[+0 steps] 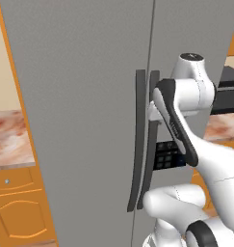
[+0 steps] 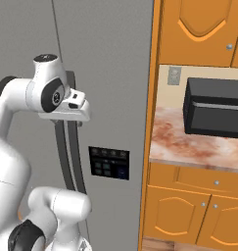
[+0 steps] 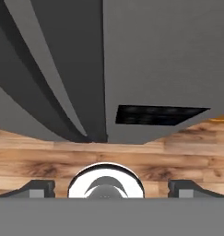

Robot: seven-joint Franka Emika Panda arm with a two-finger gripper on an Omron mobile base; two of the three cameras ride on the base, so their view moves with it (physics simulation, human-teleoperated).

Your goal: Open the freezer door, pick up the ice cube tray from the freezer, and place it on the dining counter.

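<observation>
My gripper (image 3: 109,188) hangs wide open before the closed freezer door (image 2: 110,73). The door is matte grey, with a curved dark handle (image 2: 77,166) and black keypad (image 2: 109,163).

The arm (image 1: 186,120) hides part of the freezer door (image 2: 110,73) handle (image 1: 148,159) and keypad panel (image 1: 166,155)
</observation>
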